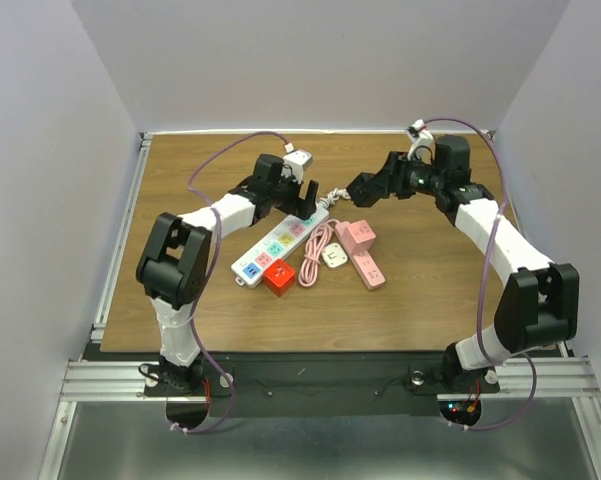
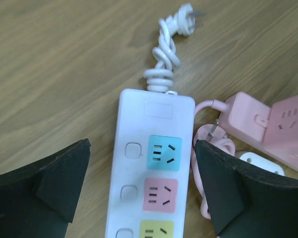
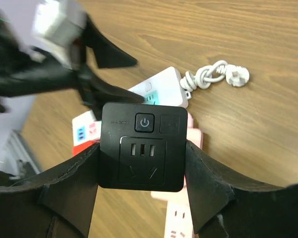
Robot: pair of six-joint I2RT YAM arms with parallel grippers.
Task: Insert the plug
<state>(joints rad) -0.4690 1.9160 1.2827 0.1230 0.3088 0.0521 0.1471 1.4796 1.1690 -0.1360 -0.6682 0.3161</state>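
Observation:
A white power strip with blue, pink and yellow sockets lies on the table; it also shows in the top view. Its coiled white cord ends in a plug. My left gripper is open and hovers over the strip's cord end, jaws on either side of it. My right gripper is shut on a black square smart plug with a power button, held in the air above the strip; it is also in the top view.
A pink power strip with a coiled pink cord lies right of the white strip. A small white adapter and a red cube lie nearby. Grey walls surround the table.

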